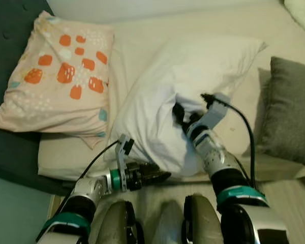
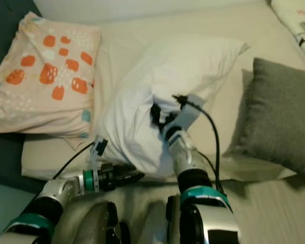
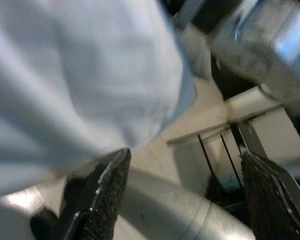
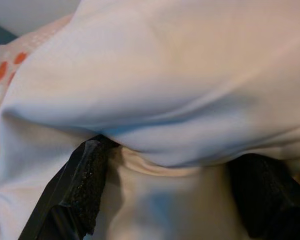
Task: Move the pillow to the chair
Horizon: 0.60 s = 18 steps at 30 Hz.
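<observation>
The white pillow lies on the bed, its near corner bunched up at the mattress edge, between the orange-patterned pillow on your left and the grey cushion on your right. Expect it to be light, soft and floppy: it will sag and fold around whatever grips it, and the smooth cover could slide off a shallow pinch. Take a deep fold of fabric together with some filling, not just the cover's skin.

Your right gripper is pressed into the pillow's right side; in its wrist view the two fingers stand apart with a thick roll of pillow between them, pressed against the cloth, so it appears to be holding a broad fold rather than pinching tight.

Your left gripper sits low at the bed edge, just under the pillow's near corner. Its jaws stand wide apart with nothing between them; the pillow hangs just above one finger.

The chair is nowhere in sight, so you can't judge the carry yet. The right fingertips are hidden in the fabric, and the pillow's underside is out of view.
</observation>
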Tool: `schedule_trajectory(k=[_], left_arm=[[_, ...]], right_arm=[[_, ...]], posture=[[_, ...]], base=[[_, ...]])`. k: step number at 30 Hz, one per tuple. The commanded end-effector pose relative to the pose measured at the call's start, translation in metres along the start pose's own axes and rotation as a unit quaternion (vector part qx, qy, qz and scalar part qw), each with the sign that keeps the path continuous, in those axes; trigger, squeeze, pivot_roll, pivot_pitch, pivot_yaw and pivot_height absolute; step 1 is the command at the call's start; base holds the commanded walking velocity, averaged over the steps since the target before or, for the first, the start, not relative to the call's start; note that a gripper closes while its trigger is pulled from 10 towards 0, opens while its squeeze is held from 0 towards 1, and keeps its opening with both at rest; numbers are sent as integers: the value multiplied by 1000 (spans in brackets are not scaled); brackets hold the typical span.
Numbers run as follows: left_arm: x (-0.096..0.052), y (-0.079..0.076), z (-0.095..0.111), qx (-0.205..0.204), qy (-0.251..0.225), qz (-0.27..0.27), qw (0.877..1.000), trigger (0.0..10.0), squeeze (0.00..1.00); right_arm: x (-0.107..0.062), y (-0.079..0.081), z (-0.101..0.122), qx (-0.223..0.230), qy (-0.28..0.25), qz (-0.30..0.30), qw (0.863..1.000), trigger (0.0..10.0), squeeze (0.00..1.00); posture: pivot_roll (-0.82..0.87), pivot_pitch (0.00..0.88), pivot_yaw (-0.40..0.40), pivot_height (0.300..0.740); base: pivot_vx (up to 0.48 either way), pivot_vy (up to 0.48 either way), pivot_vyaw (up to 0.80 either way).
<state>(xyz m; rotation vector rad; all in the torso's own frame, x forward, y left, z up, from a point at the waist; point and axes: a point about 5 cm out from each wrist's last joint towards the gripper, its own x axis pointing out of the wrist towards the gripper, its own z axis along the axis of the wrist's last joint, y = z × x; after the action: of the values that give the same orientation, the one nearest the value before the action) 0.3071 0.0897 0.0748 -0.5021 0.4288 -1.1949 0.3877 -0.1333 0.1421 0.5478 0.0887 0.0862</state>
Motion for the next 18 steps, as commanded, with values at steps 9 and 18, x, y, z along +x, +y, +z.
schedule_trajectory(k=[9, 18], left_arm=[[-31, 5, 25, 52, -51, 67, 995, 10000, 0], [-44, -4, 28, 135, -52, 121, 982, 10000, 0]], right_arm=[[-15, -64, 20, -99, -37, -130, 986, 10000, 0], [-42, -124, 59, -165, -71, -239, 954, 10000, 0]], posture=[[15, 150, 208, 621], [20, 127, 205, 621]], base=[[0, 0, 0], [0, 0, 0]])
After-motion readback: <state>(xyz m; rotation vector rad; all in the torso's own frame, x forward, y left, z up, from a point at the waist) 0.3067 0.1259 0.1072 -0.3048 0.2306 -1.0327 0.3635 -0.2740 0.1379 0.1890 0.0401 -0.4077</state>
